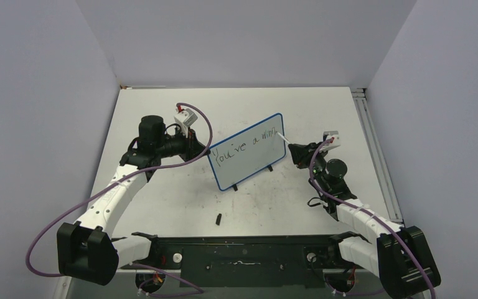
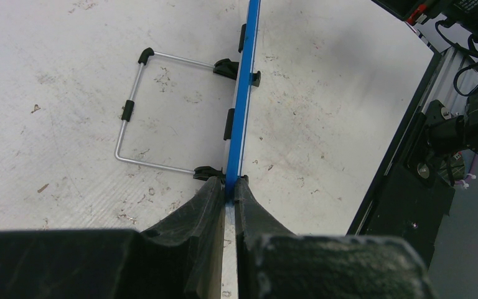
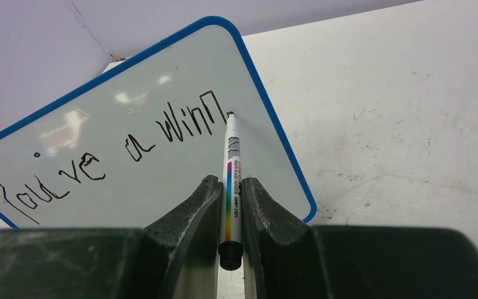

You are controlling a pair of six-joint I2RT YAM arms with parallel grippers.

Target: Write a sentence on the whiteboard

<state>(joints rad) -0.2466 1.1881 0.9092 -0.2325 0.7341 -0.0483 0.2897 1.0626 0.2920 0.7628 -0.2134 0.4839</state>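
The whiteboard stands upright between the left gripper and right gripper, blocking the straight way across. Left of the left gripper, behind the board, a wire stand juts over the table. Right of the right gripper's marker, bare tabletop lies open. Ahead of it, only board. A small black piece lies nearer the bases.

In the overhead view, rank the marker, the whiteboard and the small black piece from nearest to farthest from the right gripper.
1. The marker: held in the right gripper itself.
2. The whiteboard: standing just to its left, mid-table.
3. The small black piece: lying on the table toward the near edge, farthest.
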